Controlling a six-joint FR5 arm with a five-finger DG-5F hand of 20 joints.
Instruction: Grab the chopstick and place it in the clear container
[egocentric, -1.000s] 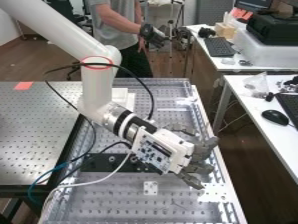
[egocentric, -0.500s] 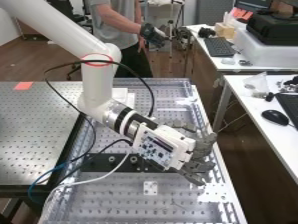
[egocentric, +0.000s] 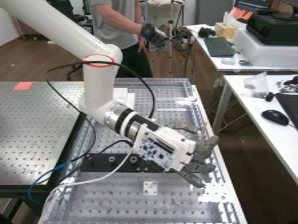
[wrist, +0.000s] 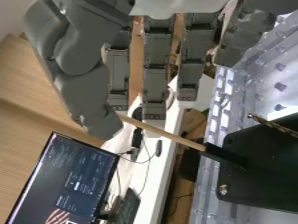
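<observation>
Judging progress: looks like grab stage, placing still to do. Dark grey robot hand (egocentric: 199, 166) sits around four o'clock from middle of high view, over metal bench with holes (egocentric: 126, 200). Fingers pretty straight and spread, thumb off to side; can't tell if they're gripping anything. Slim pale wooden chopstick with black end (wrist: 174, 137) runs from thumb tip past fingertips towards flat black plate (wrist: 256, 182), so not placed, imo. Versus earlier high view: arm basically same spot, fingers shifted slightly.
</observation>
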